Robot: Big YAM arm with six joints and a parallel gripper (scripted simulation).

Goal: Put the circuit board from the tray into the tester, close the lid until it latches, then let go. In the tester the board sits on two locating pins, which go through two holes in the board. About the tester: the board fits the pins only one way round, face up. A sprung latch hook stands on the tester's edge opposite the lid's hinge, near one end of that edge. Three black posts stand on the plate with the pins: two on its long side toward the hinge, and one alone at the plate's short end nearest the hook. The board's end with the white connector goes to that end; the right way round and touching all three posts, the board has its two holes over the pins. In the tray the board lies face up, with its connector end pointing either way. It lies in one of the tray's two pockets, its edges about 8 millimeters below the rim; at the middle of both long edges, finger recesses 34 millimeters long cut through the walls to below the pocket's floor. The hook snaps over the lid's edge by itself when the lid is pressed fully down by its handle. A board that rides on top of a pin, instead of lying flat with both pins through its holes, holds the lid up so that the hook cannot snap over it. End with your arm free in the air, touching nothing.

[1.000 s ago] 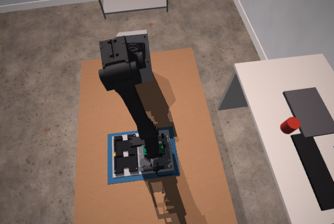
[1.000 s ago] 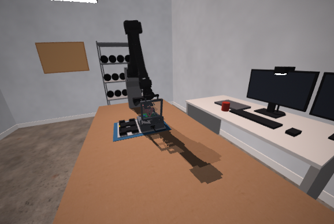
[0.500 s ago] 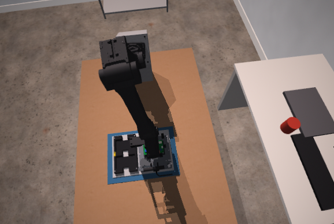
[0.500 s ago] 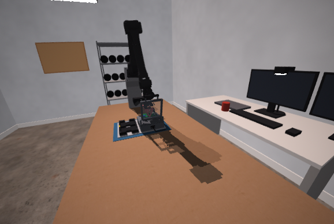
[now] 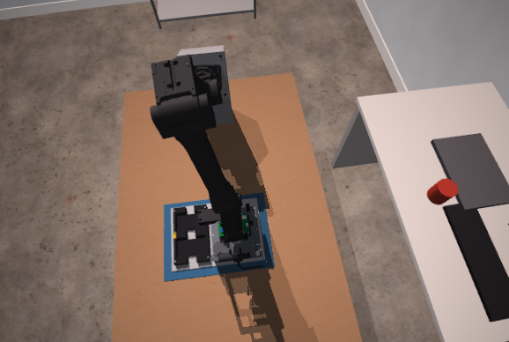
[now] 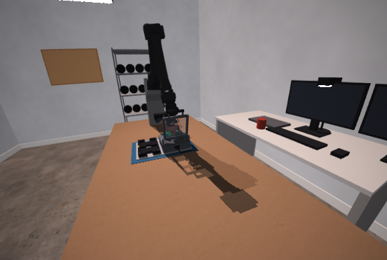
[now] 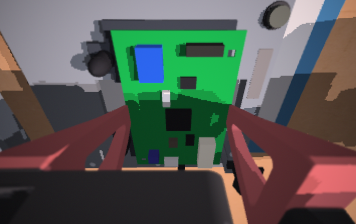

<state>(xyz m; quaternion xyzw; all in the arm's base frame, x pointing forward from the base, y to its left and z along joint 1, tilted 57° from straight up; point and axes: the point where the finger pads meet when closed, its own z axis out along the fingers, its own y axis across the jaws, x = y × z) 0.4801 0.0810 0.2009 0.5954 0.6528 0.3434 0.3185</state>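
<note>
Gripper [image 5: 234, 226] [image 6: 172, 128] [image 7: 178, 112] fingertips appear to clasp the circuit board [image 5: 246, 224] [image 6: 168, 134] [image 7: 207, 92] by its two long edges. At left lies the tray [image 5: 180, 261] [image 6: 148, 147], both pockets vacant. Right of it, the board is face up over the tester [image 5: 255, 247] [image 6: 178, 146] [image 7: 170, 24], its white connector end to the right; whether it lies flat on the pins I cannot tell. On the near side the lid [image 5: 228, 257] [image 6: 187, 126] stands upright.

If the board is short of a post or slightly turned, it could ride on a pin when freed, and the lid would then stay too high for the hook. Uneven opening might drag one edge, and a careless retreat might knock the lid.

The wrist view shows both fingertips at the edges, which the arm masks from the top. The exterior view shows the lid's upright stance; the top view shows the vacated pockets best.
</note>
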